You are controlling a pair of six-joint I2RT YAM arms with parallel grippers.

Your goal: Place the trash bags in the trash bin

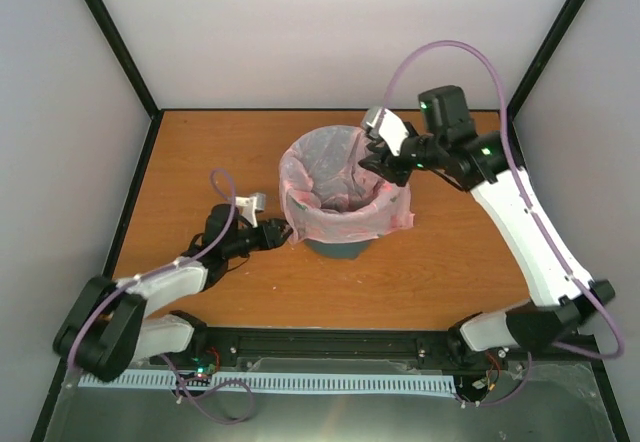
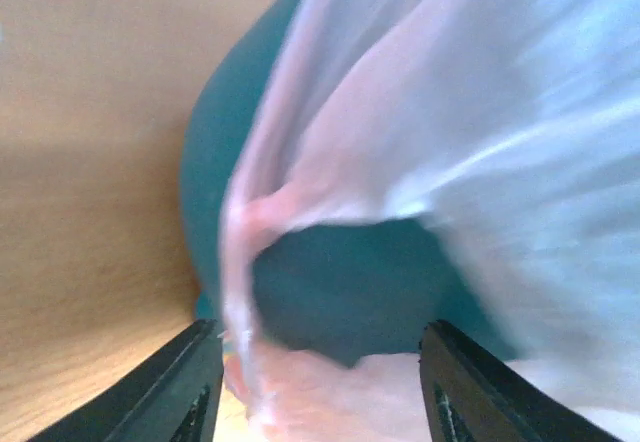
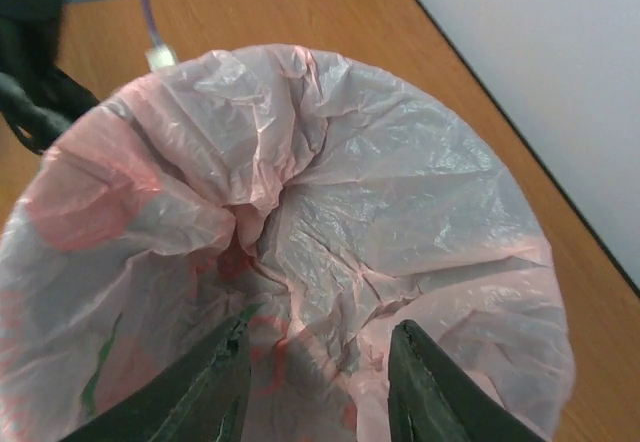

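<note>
The teal trash bin [image 1: 338, 249] stands upright mid-table. The pink trash bag [image 1: 345, 187] lines it, its mouth spread open and its edge folded down over the rim. My right gripper [image 1: 383, 162] is open over the bin's right rim. In the right wrist view its fingers [image 3: 212, 392] point down into the bag's crinkled inside [image 3: 400, 192], gripper [image 3: 315, 382] holding nothing. My left gripper [image 1: 280, 232] is open, low at the bin's left side. In the left wrist view the gripper [image 2: 320, 392] faces the teal bin wall [image 2: 330, 292], and the bag's hanging hem [image 2: 450, 112] droops between its spread fingers [image 2: 190, 382].
The orange wooden table [image 1: 200, 152] is boxed in by white walls with black corner posts [image 1: 110, 32]. A purple cable [image 1: 450, 52] loops above the right arm. The left arm [image 3: 30, 62] shows at the top left of the right wrist view.
</note>
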